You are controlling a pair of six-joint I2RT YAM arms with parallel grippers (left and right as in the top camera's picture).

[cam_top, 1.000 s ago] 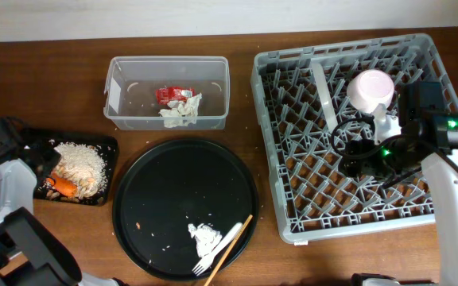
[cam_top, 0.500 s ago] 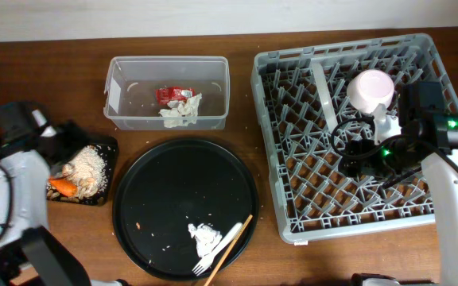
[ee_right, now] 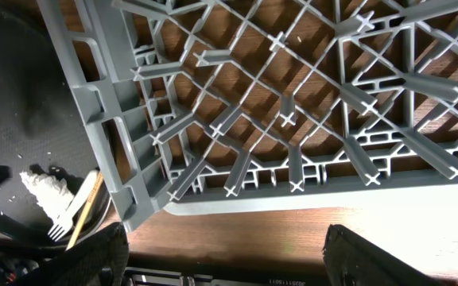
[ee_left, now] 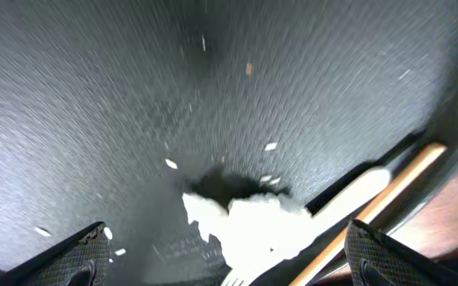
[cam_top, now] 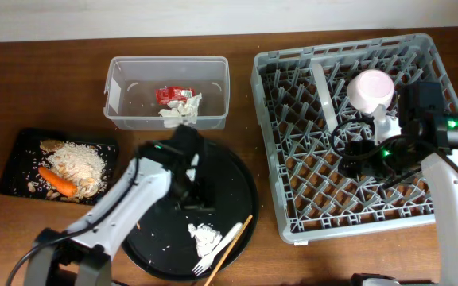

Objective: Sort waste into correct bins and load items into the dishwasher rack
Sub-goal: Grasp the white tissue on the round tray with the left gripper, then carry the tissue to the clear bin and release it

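A crumpled white tissue (cam_top: 205,236) (ee_left: 245,226) lies on the round black tray (cam_top: 230,191), touching the white fork (cam_top: 219,245) but not the wooden chopstick (cam_top: 232,241) (ee_left: 384,196). My left gripper (cam_top: 195,195) (ee_left: 229,270) is moving, open, above the round tray near the tissue, nothing held. The clear tub (cam_top: 168,60) holds a red wrapper (cam_top: 172,94) and a tissue (cam_top: 181,111). The shallow black tray (cam_top: 10,163) carries rice scraps and a carrot (cam_top: 58,181). Over the grey rack (cam_top: 273,183) (ee_right: 253,119) my right gripper (cam_top: 360,159) (ee_right: 229,262) is open and empty. A pink bowl (cam_top: 370,89) sits in the rack.
Small pale crumbs dot the round tray (ee_left: 173,163). The right wrist view shows the rack's near corner, bare wooden table (ee_right: 293,230) below it, and the tissue (ee_right: 44,189) and fork (ee_right: 64,221) at the far left.
My left arm has swung from the shallow black tray at the far left across to the round tray, and its jaws have opened wide. The right arm has not moved.
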